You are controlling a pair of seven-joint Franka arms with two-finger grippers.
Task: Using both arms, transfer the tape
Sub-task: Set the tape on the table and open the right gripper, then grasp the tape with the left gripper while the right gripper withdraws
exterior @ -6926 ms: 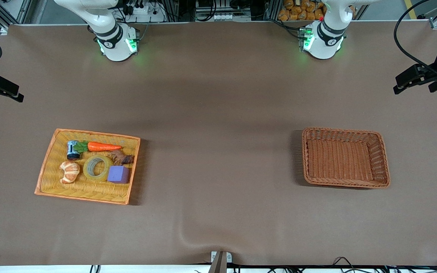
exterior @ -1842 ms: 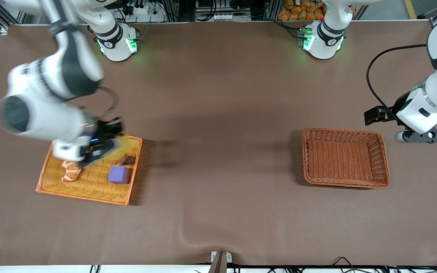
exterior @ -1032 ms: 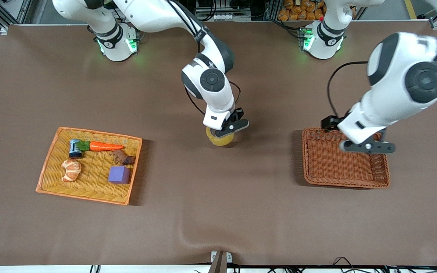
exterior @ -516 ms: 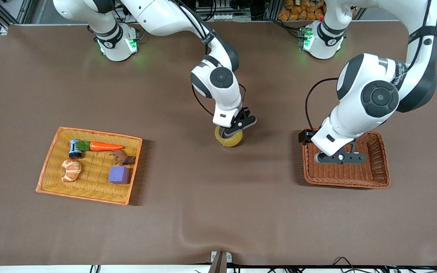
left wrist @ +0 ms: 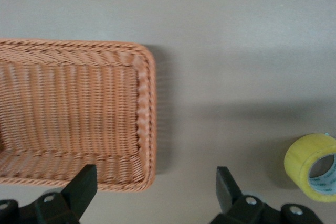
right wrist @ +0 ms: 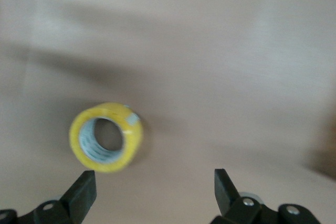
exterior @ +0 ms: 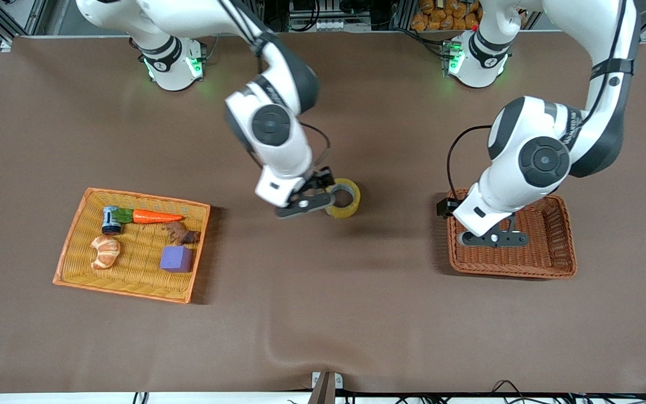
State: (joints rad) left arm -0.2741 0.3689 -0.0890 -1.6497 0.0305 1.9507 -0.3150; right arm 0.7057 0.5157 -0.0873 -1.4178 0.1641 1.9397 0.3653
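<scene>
The tape (exterior: 344, 198), a yellowish ring with a grey core, lies on the brown table midway between the two baskets, its hole facing up. My right gripper (exterior: 304, 205) is open and empty, just beside the tape toward the right arm's end of the table. In the right wrist view the tape (right wrist: 106, 136) lies clear of my right gripper (right wrist: 152, 192). My left gripper (exterior: 494, 238) is open and empty over the brown wicker basket's (exterior: 558, 264) edge toward the table's middle. The left wrist view shows that basket (left wrist: 73, 114), the tape (left wrist: 313, 166) and my left gripper (left wrist: 156, 187).
An orange flat basket (exterior: 70, 275) at the right arm's end holds a carrot (exterior: 155, 216), a croissant (exterior: 104, 252), a purple cube (exterior: 176, 258), a small can (exterior: 111, 220) and a brown item (exterior: 180, 232).
My right gripper has let go of the tape on the table's middle and drawn off toward the right arm's end. My left gripper has moved down and across to the basket's edge.
</scene>
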